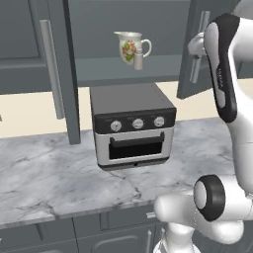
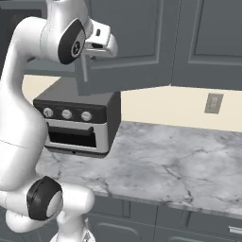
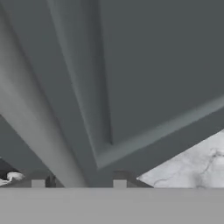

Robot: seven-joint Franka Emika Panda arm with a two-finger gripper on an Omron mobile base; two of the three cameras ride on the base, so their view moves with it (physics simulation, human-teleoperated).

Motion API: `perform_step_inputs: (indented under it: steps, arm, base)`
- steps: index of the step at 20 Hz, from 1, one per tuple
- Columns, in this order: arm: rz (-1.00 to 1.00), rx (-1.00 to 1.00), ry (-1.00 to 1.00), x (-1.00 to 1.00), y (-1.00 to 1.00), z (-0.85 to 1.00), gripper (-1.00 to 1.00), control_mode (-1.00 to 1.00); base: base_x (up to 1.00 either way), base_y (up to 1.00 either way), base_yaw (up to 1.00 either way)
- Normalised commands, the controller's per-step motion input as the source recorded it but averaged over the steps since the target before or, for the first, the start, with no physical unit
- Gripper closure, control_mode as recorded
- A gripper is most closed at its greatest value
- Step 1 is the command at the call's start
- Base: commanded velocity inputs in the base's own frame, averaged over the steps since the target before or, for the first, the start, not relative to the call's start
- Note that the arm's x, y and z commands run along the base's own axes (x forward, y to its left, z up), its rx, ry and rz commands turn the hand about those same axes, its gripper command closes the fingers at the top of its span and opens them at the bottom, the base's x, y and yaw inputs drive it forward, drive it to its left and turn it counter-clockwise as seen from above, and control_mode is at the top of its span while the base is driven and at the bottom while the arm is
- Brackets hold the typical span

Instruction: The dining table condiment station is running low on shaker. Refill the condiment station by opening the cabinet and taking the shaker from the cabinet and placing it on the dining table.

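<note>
The cabinet point(image 1: 123, 29) is standing open at the top of the left base view. Inside it, on the shelf, the tiny grey shaker point(image 1: 138, 60) is standing straight up, so its long side is running up and down. It is sitting just in front of the white flower pitcher point(image 1: 129, 47), maybe touching it.

The gripper point(image 3: 78, 183) is sitting far over at the upper right of that view, right beside the long metal handle point(image 1: 199, 47) of the open right-hand door point(image 1: 207, 49). In the hand view the two little pale grey fingertips point(image 3: 38, 181) are poking up at the bottom edge, and the grey door panel is very close in front of them. There is a gap between the tips with a strip of the door showing in it. I cannot tell if they are pinching the door or just resting near it. They are not holding the shaker.

From the gripper, the shaker is lying to the left in the left base view and deeper inside the cabinet, at about the same height. So I think the hand needs to come away from the door, swing left and reach straight in, with the fingers closing on the shaker's sides. The pitcher is so close that it could get bumped.

Below, a toaster oven point(image 1: 132, 126) is sitting on the marble counter point(image 1: 44, 173).
</note>
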Motion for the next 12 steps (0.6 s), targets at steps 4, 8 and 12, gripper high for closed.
perform_step_inputs:
  steps: [4, 8, 12]
  arm:
    - [-0.06, 0.0, -0.21, -1.0, -1.0, 0.0, 1.0, -1.0]
    - [-0.13, 0.0, -0.11, -1.0, -1.0, 0.05, 1.0, -1.0]
    - [-0.17, -0.01, -0.07, -1.0, -0.74, 0.16, -1.0, -1.0]
  base:
    - [0.0, 0.0, 0.0]
    - [0.0, 0.0, 0.0]
    - [0.0, 0.0, 0.0]
